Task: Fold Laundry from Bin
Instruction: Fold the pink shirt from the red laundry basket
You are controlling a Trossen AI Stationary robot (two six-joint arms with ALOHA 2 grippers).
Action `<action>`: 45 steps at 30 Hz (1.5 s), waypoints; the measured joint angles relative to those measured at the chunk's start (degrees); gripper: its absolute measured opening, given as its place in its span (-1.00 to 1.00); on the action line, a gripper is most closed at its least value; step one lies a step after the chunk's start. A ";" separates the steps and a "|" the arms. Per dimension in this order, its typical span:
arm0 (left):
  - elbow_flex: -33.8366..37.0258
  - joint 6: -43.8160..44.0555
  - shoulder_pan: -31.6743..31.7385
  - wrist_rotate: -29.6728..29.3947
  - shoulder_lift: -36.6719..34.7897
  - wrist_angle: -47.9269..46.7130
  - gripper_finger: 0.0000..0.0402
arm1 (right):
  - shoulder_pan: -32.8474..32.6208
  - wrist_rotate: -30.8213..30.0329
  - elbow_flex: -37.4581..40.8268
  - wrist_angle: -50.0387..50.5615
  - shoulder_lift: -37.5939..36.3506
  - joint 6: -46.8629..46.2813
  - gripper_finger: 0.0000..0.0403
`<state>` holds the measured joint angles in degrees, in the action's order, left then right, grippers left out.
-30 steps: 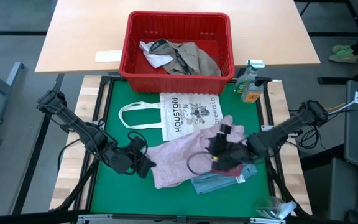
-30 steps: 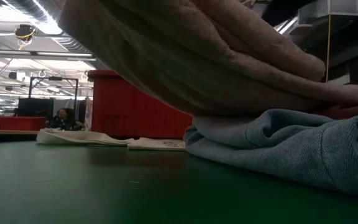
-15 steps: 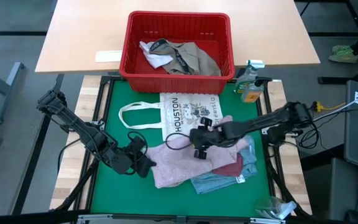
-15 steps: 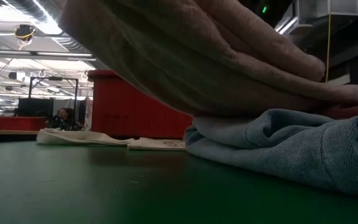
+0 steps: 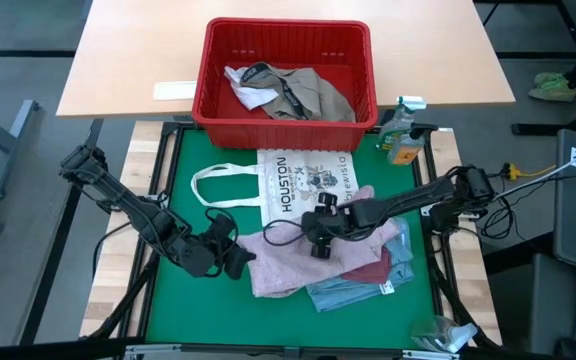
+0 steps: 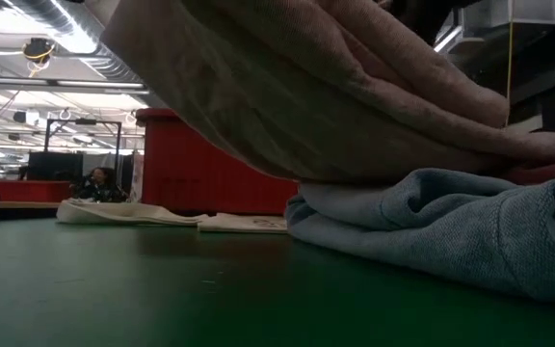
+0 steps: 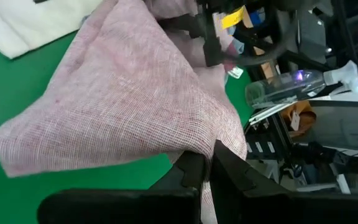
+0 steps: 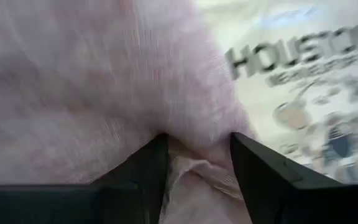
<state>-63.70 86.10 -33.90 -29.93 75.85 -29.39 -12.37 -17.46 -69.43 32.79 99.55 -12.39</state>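
Pinching pink garment, left gripper closed

We see the left arm reaching in from the left edge of the desk, its left gripper with jaws closed, pinching cloth between them. The right arm stretches across from the right side, its right gripper pointed down, jaws partly open with fabric between them.
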 joint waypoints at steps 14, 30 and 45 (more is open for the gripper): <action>0.00 -16.43 7.63 0.49 0.00 13.98 -0.95 | -0.78 -1.34 -0.02 3.80 -21.10 0.34 -0.13; -0.09 -29.61 19.33 14.46 13.49 43.01 -0.97 | -10.66 -1.02 -0.07 9.18 -33.85 -5.22 -0.13; -4.65 -28.36 27.29 25.32 34.64 68.84 -0.98 | -12.38 -0.98 -0.07 21.74 -35.78 -10.11 -0.13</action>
<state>-68.35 57.74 -6.62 -4.61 110.50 39.45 -24.75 -18.44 -69.49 54.53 63.77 -22.50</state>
